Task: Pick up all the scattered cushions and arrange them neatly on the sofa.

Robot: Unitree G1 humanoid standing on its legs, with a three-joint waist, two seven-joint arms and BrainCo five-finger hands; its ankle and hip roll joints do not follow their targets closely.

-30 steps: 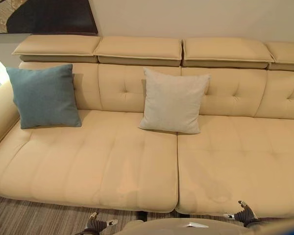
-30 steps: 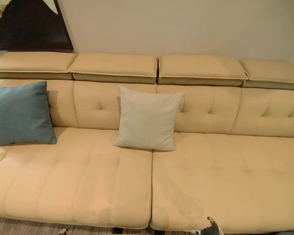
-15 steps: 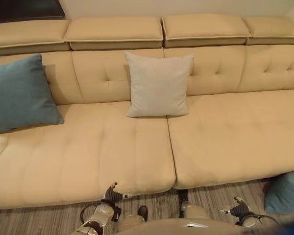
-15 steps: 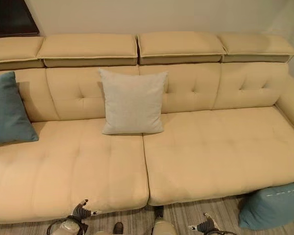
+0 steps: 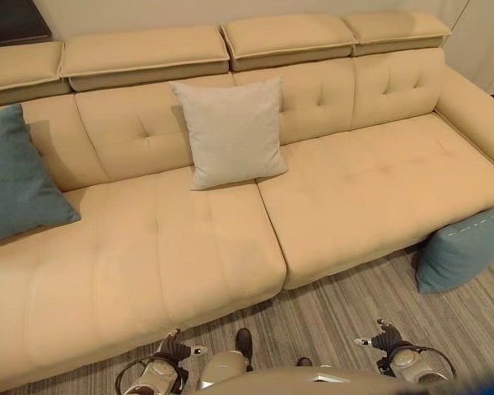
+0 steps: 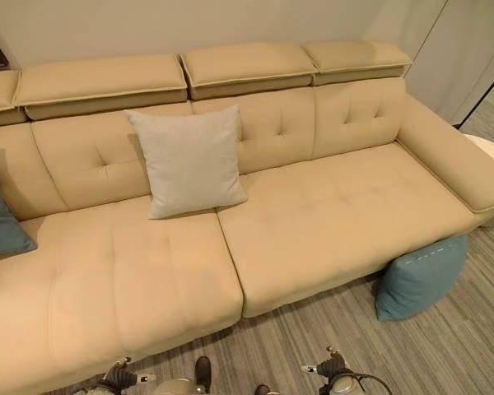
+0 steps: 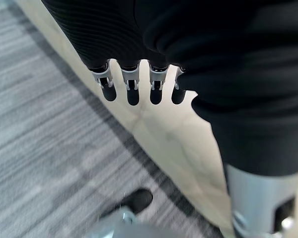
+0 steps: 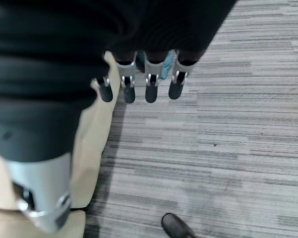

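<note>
A teal cushion (image 6: 420, 278) lies on the carpet, leaning against the front of the beige sofa (image 5: 370, 189) at its right end. On the seat, a light grey cushion (image 5: 230, 132) stands upright against the backrest near the middle. A second teal cushion (image 5: 16, 181) leans on the backrest at the far left. My left hand (image 5: 174, 350) hangs low in front of the sofa's front edge, fingers (image 7: 133, 89) straight and holding nothing. My right hand (image 5: 384, 339) hangs over the carpet, well short of the floor cushion, its fingers (image 8: 150, 84) straight and holding nothing.
Grey striped carpet (image 5: 354, 313) runs between me and the sofa. The sofa's right armrest (image 6: 453, 164) rises just above the floor cushion. A pale round object (image 6: 492, 150) shows past that armrest. A dark picture (image 5: 8, 20) hangs on the wall at upper left.
The camera has swung to the right and down, so the sofa's right end and the floor cushion now show fully. Both hands stay low and hold nothing.
</note>
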